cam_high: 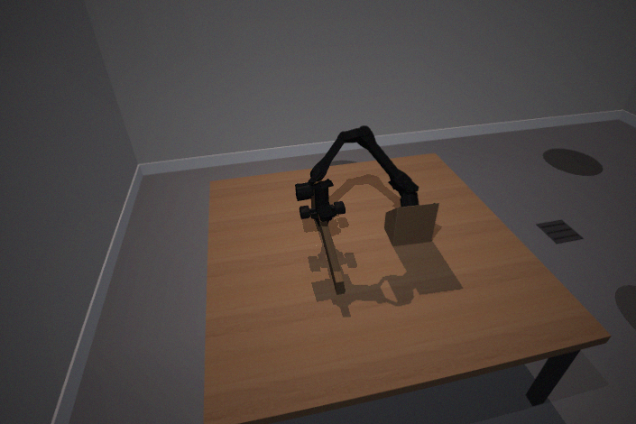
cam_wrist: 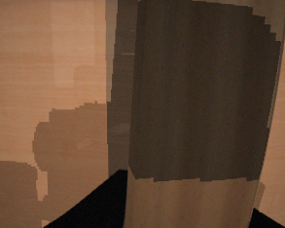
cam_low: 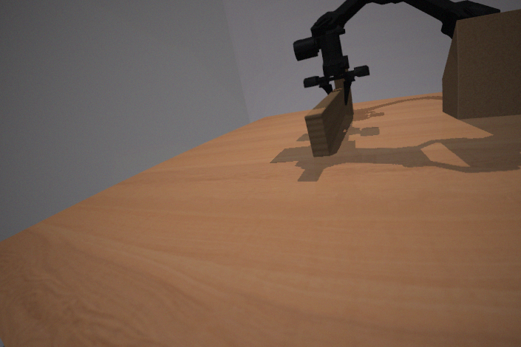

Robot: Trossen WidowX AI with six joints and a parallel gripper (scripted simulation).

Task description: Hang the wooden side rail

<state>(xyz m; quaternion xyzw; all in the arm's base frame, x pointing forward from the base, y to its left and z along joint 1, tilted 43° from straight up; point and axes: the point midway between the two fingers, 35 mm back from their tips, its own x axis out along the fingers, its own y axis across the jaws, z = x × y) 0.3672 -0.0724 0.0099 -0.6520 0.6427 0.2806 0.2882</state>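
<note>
The wooden side rail stands on edge, its near end low at the table, apparently resting on it. My gripper is shut on the rail toward its other end, with one finger on each side. An upright piece of wood, apparently the headboard post, shows behind the gripper in the exterior view and is mostly covered by it in the top view. The steel hooks, the pins and the slot are hidden, so I cannot tell whether the hooks sit on the pins.
A large brown block stands on the table to the right of the rail, in front of the arm's base. The arm arches from there over to the rail. Shadows of the arm and block fall across the table.
</note>
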